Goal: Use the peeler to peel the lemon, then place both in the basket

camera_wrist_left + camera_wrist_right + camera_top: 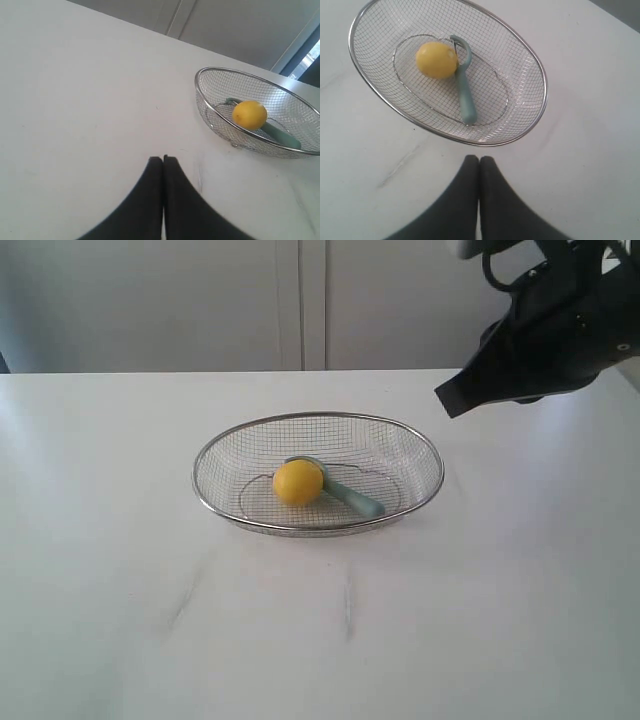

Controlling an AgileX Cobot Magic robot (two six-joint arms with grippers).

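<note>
Exterior view: basket (pixel 400 455) on table (pixel 120 590)
Lemon (pixel 298 483): in basket, touching peeler
Peeler (pixel 352 499): in basket
Left gripper (pixel 163 158): closed, empty, apart from basket
Right gripper (pixel 479 158): closed, empty, near basket

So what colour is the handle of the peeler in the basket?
Pale teal-green. The peeler shows best in the right wrist view, lying beside the lemon.

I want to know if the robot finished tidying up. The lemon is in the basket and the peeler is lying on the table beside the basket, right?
Not quite. The lemon is in the basket, but the peeler is not beside the basket. It lies inside it too, right next to the lemon. The right wrist view shows this plainly.
</note>
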